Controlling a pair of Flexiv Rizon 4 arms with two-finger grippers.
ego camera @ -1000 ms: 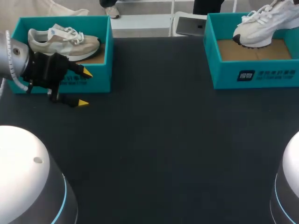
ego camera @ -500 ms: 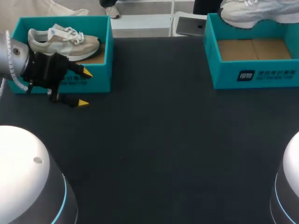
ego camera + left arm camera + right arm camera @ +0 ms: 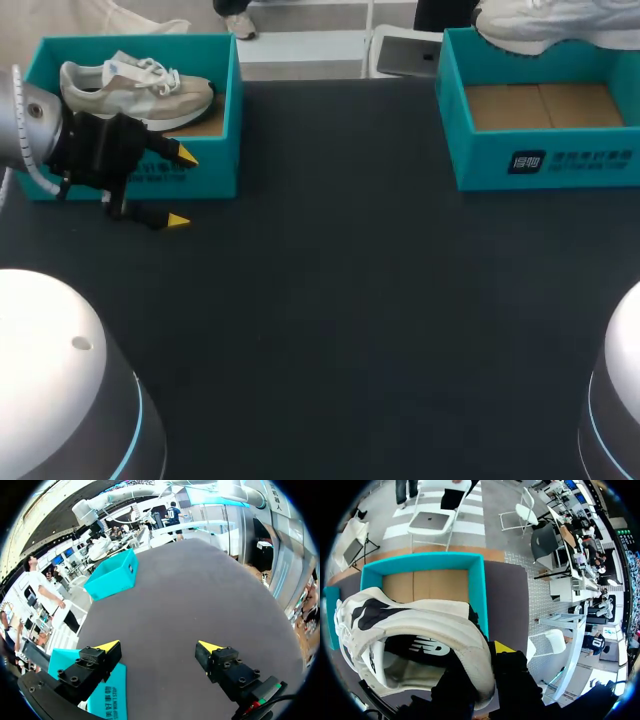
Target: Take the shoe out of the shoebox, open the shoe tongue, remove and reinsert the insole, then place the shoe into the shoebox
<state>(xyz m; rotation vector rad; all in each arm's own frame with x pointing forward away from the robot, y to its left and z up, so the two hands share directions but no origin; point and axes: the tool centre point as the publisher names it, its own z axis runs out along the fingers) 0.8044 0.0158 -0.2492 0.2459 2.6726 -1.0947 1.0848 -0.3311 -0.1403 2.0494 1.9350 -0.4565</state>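
Chunky white shoe [image 3: 545, 25] hangs above rectangular teal shoebox [image 3: 545, 165].

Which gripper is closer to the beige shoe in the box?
Left. The left gripper sits open by the box holding the beige shoe; the right gripper holds a white shoe above the other box.
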